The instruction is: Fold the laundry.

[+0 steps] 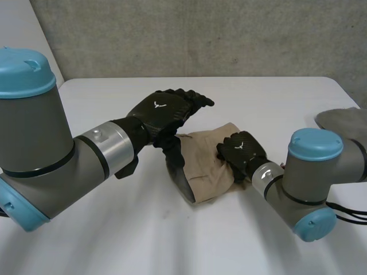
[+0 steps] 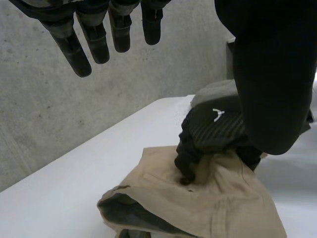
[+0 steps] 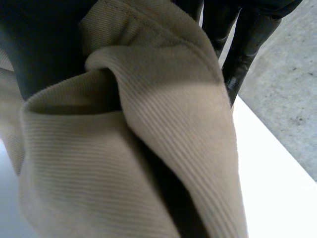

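A tan garment [image 1: 205, 169] lies bunched in the middle of the white table [image 1: 114, 229], with its dark lining showing at the near edge. My left hand [image 1: 163, 112] hovers above the garment's left side, open, its fingers [image 2: 94, 42] straight and holding nothing. My right hand [image 1: 241, 152] sits on the garment's right edge with its fingers curled into the cloth. The left wrist view shows the right hand [image 2: 213, 129] pressing into the tan garment [image 2: 223, 203]. In the right wrist view a ridge of the tan garment [image 3: 148, 148] is gathered against the palm, beside the fingers [image 3: 242, 44].
A grey cloth [image 1: 344, 121] lies at the table's right edge, behind my right arm. A concrete wall [image 1: 200, 34] runs along the back of the table.
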